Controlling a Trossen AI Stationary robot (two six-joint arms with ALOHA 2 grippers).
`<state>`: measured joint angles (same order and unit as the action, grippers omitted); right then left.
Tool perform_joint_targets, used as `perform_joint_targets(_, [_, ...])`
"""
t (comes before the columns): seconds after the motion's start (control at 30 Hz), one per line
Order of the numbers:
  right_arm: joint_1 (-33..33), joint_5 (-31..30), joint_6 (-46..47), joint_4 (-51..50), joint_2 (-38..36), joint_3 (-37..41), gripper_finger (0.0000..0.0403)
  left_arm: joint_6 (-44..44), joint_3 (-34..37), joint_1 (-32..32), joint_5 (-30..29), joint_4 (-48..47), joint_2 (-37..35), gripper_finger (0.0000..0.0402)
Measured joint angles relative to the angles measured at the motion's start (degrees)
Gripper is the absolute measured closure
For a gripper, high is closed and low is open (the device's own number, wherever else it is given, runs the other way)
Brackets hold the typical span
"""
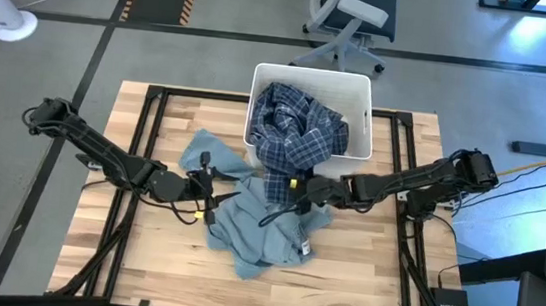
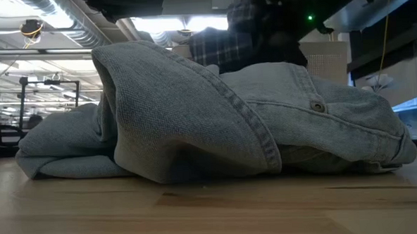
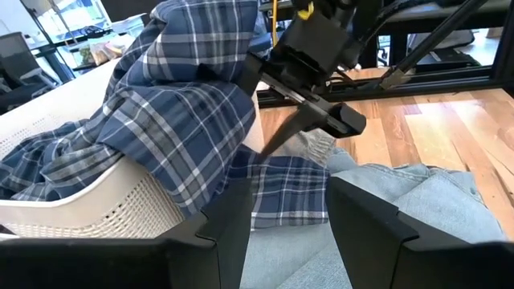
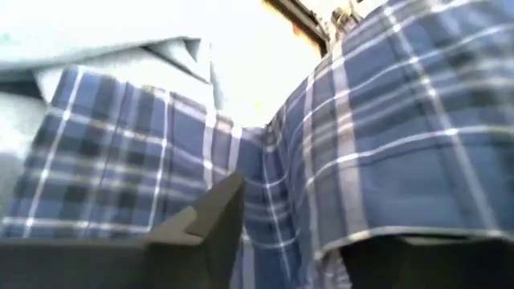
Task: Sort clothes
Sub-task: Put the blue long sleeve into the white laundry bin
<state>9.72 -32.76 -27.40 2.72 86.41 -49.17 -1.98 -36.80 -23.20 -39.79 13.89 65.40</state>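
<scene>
1. The plaid shirt (image 1: 294, 125) lay mostly in the white bin (image 1: 366, 94) at 12 o'clock on the worktop (image 1: 123, 249), but one end spilled over the bin's front wall onto the light blue-grey garment, so that garment looked only partly sorted.
2. The light blue-grey garment (image 1: 260, 230) lay crumpled at the centre of the worktop, just in front of the bin and not yet placed.
3. The right gripper (image 1: 302, 185) reached in from 3 o'clock to the hanging plaid cloth; its jaws sat against the fabric, and whether they gripped it could not be told.
4. The left gripper (image 3: 281, 229) waited at 9 o'clock beside the blue-grey garment, jaws open and empty.
5. No other clothes showed.
</scene>
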Motion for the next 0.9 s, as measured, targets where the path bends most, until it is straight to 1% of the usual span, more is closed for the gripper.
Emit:
perform_joint_targets(0.07, [0.0, 0.0, -1.4, 0.5, 0.0, -0.5, 0.0263, 0.0, 0.0, 0.0, 0.0, 0.0, 0.0, 0.0247])
perform_joint_targets(0.2, [0.1, 0.4, -6.0, 0.2, 0.0, -4.0, 0.0367, 0.0, 0.0, 0.0, 0.0, 0.0, 0.0, 0.0247])
perform_joint_targets(0.23, [0.5, 0.1, -8.2, 0.1, 0.0, -5.1, 0.0383, -0.1, 0.0, 0.0, 0.0, 0.0, 0.0, 0.0247])
perform_joint_targets(0.27, [0.8, -0.9, -10.7, -0.6, -0.2, -6.4, 0.039, -0.1, 0.0, 0.0, 0.0, 0.0, 0.0, 0.0247])
perform_joint_targets(0.37, [1.3, -5.7, -16.1, -4.0, -0.8, -11.6, 0.0376, 0.0, 0.0, 0.0, 0.0, 0.0, 0.0, 0.0247])
perform_joint_targets(0.43, [1.3, -8.5, -18.4, -8.6, -1.8, -15.5, 0.0372, 0.0, 0.0, 0.0, 0.0, -0.1, 0.0, 0.0247])
perform_joint_targets(0.57, [-0.2, -13.2, -21.1, -17.2, -2.7, -23.9, 0.0386, 0.0, 0.0, -0.1, 0.0, -0.1, 0.0, 0.0247])
perform_joint_targets(0.7, [-3.1, -17.0, -24.5, -24.2, -2.7, -32.6, 0.0395, 0.1, 0.0, -0.1, 0.0, -0.4, 0.0, 0.0247])
perform_joint_targets(0.8, [-6.3, -17.4, -25.8, -28.4, -2.8, -38.2, 0.0387, 0.2, 0.0, -0.1, 0.0, -0.6, 0.0, 0.0247])
perform_joint_targets(0.9, [-10.5, -17.4, -26.0, -31.9, -2.8, -42.1, 0.0384, 0.2, 0.0, -0.1, 0.0, -1.0, 0.0, 0.0247])
